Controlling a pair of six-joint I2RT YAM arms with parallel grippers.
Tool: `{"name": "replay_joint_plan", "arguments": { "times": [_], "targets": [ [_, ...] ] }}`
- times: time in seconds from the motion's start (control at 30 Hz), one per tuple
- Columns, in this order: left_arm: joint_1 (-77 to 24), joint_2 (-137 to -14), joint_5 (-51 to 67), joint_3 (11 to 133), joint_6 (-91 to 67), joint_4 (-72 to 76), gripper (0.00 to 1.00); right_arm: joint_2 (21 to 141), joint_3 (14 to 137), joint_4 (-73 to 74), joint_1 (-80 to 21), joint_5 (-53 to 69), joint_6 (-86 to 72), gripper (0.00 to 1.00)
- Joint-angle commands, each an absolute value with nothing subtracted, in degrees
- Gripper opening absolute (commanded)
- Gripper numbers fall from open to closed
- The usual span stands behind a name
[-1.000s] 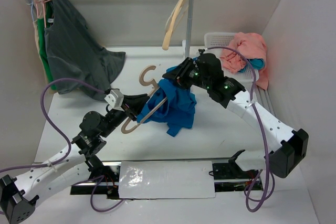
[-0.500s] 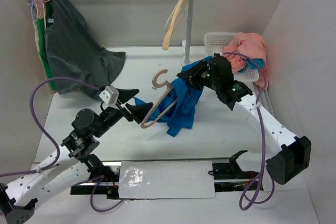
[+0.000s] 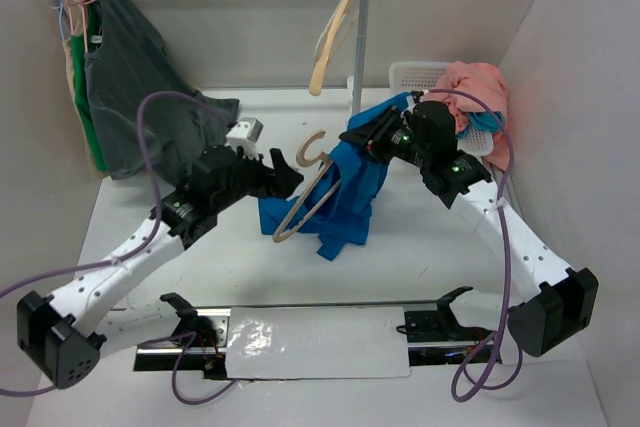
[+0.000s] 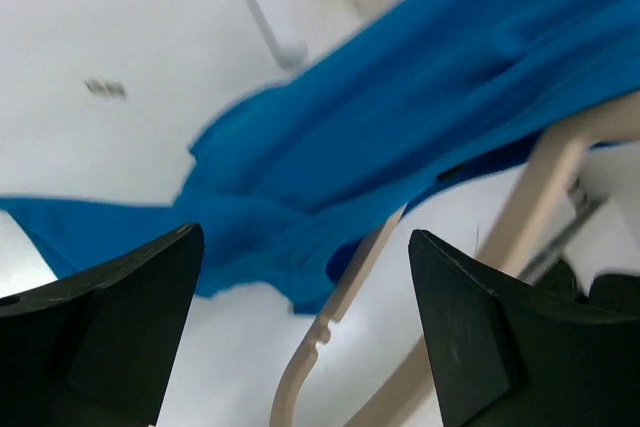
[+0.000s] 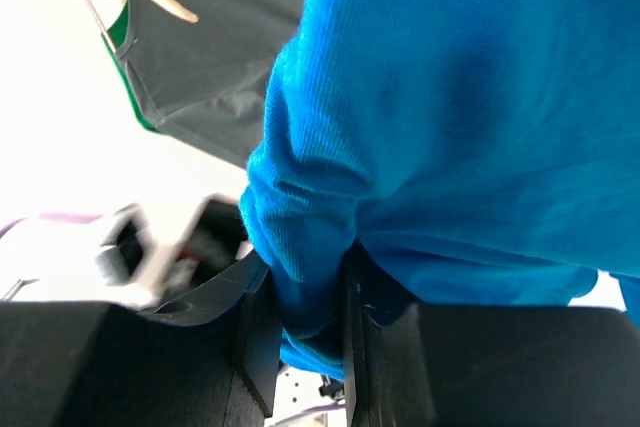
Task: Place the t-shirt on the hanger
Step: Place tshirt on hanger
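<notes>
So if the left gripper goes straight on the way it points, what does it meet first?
Probably the hanger, whose tan bar crosses ahead of the open left gripper, with the t-shirt close behind; depth is hard to judge.

No readable text, labels, brands, numbers or signs in any view.

Blurred, clipped by the lower edge at the left wrist — hanger (image 4: 540, 172); from above, half buried under t-shirt (image 3: 350, 187).

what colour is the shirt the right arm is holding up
Plain bright blue, no print. The t-shirt shows best in the right wrist view.
</notes>
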State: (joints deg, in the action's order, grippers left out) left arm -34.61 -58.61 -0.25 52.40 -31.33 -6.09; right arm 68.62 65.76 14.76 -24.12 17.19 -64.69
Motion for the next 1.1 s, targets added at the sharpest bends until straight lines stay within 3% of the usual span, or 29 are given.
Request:
{"name": "replay_joint_plan", "arguments": {
  "times": [0.0, 0.4, 0.73, 0.9, 1.07],
  "targets": [
    [-32.43, -62.48, 11.32, 54.58, -34.54, -8.7, 0.96, 66.88, 69.08, 10.72, -23.55, 20.13, -63.37, 0.0],
    [-29.62, -67.49, 22.59, 51.59, -39.11, -5.89, 0.99, 65.74, 70.22, 12.22, -21.8, 20.56, -61.7, 0.0],
    [-32.25, -70.92, 10.9, 45.88, -48.34, 2.72, 0.74, 65.75, 70.75, 12.22, -21.8, 20.57, -61.7, 0.0],
    [-37.08, -74.78, 2.22, 51.41, -48.34, -4.29, 0.71, 65.74, 71.37, 12.74, -21.8, 19.95, -61.7, 0.0],
    [-37.71, -75.41, -0.7, 48.88, -51.86, -6.25, 0.65, 65.74, 71.89, 11.51, -21.8, 19.95, -61.7, 0.0]
  ]
}}
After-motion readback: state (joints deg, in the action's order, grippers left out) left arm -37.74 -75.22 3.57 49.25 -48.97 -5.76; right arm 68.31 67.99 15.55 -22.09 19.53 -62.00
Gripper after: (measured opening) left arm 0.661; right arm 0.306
